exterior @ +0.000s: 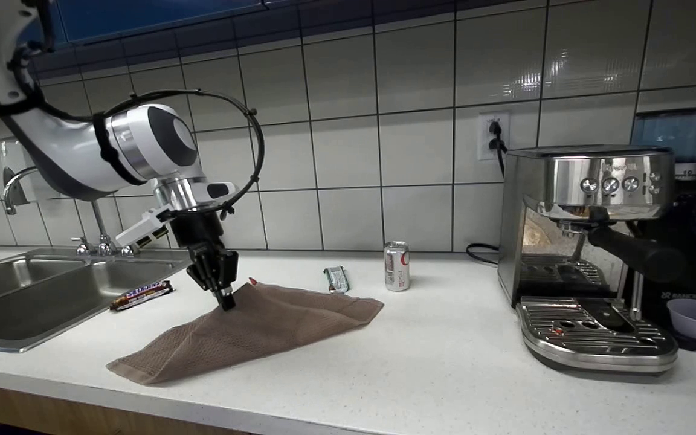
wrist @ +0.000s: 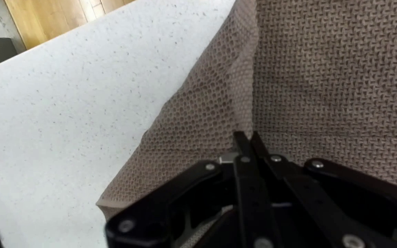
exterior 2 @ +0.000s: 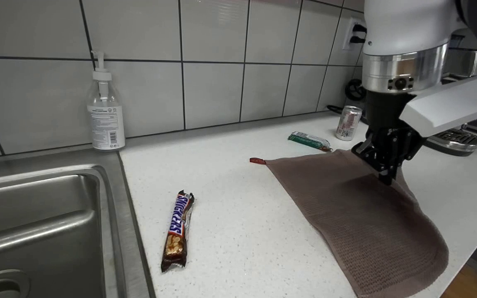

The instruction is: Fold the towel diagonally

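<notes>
The brown textured towel (exterior: 287,323) lies on the white counter. In an exterior view it shows a red tag at its far corner (exterior 2: 257,160). My gripper (exterior: 226,300) points down at the towel. In an exterior view (exterior 2: 386,178) its tips meet the towel near its right side. In the wrist view the fingertips (wrist: 247,135) are close together with a ridge of the towel (wrist: 336,75) between them. The ridge runs up from the tips, and one part of the towel slopes down to the left. The towel's underside is hidden.
A Snickers bar (exterior 2: 177,229) lies beside the sink (exterior 2: 110,231). A green-and-white wrapped bar (exterior: 336,279) and a silver can (exterior: 396,266) stand behind the towel. A coffee machine (exterior: 589,181) is at the far end. A soap bottle (exterior 2: 106,111) stands by the wall.
</notes>
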